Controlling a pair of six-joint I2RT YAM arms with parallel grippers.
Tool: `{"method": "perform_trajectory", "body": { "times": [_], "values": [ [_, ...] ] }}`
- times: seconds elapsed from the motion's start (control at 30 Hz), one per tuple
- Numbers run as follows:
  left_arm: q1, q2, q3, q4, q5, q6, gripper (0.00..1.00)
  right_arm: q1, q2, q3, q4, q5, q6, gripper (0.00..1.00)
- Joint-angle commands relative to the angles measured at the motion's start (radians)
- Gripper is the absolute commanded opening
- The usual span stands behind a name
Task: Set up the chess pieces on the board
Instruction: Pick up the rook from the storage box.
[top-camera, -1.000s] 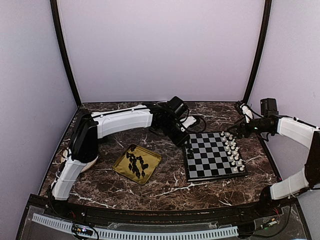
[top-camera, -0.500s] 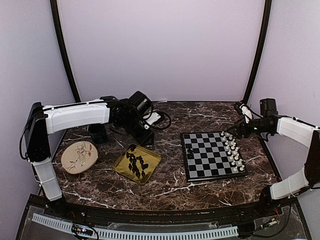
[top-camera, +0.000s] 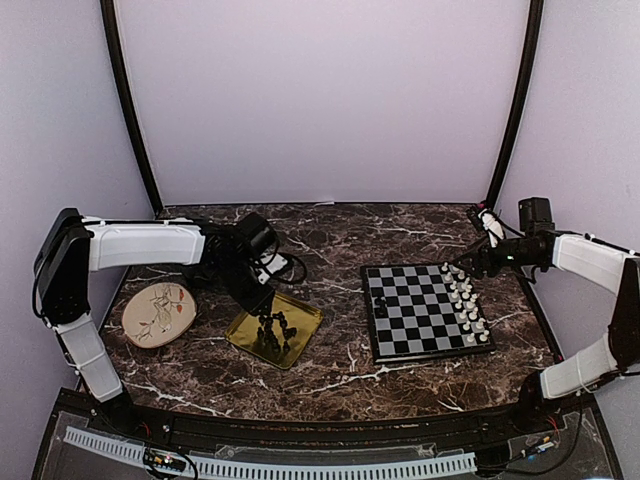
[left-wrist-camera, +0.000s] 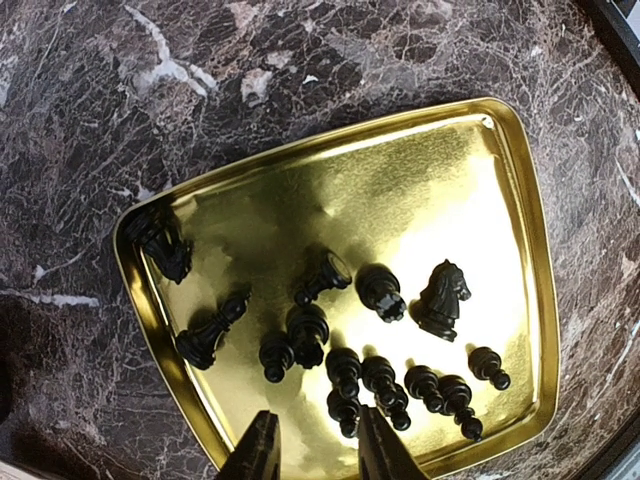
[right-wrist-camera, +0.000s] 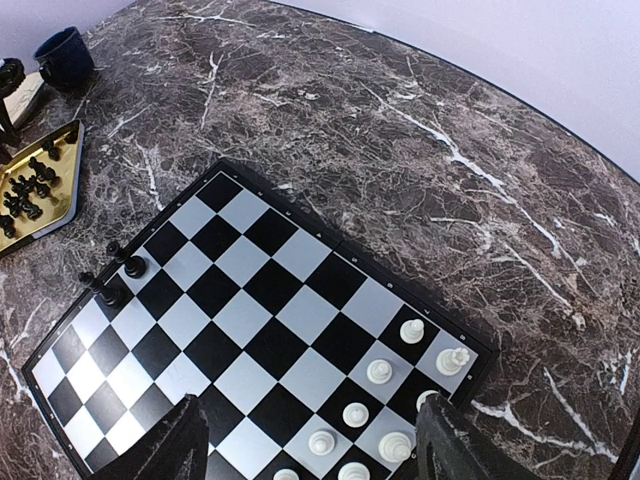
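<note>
- While hovering over the gold tray (left-wrist-camera: 400, 190), holding the left gripper (left-wrist-camera: 310, 455) narrowly parted, grasping nothing, just above black chess pieces (left-wrist-camera: 307, 328).
- Hanging well apart from the board (top-camera: 425, 312), unlike a second ago.

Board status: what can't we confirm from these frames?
- Right wrist view: white chess pieces on the board run off the bottom edge between the right gripper fingers; count unknown.
- Top view: black chess pieces in the gold tray are too small to identify; the left arm hides the tray's far corner.
- Left wrist view: left gripper cut off by the bottom edge, only fingertips show.
</note>
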Motion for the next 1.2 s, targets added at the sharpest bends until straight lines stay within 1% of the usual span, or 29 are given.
{"method": "perform_trajectory", "body": {
  "times": [0.0,0.13,0.4,0.67,0.9,1.17],
  "values": [
    [0.007,-0.024,-0.012,0.018,0.015,-0.015,0.3,0.004,-0.001,0.018,0.0,0.006,-0.005,0.71],
    [0.007,0.017,0.027,0.012,0.007,-0.02,0.3,0.004,-0.003,0.018,-0.001,0.001,-0.006,0.71],
    [0.007,0.091,0.091,-0.04,0.01,-0.02,0.24,0.004,-0.017,0.014,0.002,0.006,-0.007,0.71],
    [0.006,0.12,0.097,-0.043,0.01,-0.029,0.23,0.004,-0.004,0.018,0.0,-0.001,-0.008,0.71],
    [0.007,0.135,0.097,-0.041,0.009,-0.026,0.21,0.004,-0.002,0.018,0.002,0.004,-0.009,0.71],
    [0.006,0.153,0.105,-0.033,0.029,-0.023,0.16,0.005,-0.001,0.017,0.002,0.004,-0.009,0.71]
  ]
}}
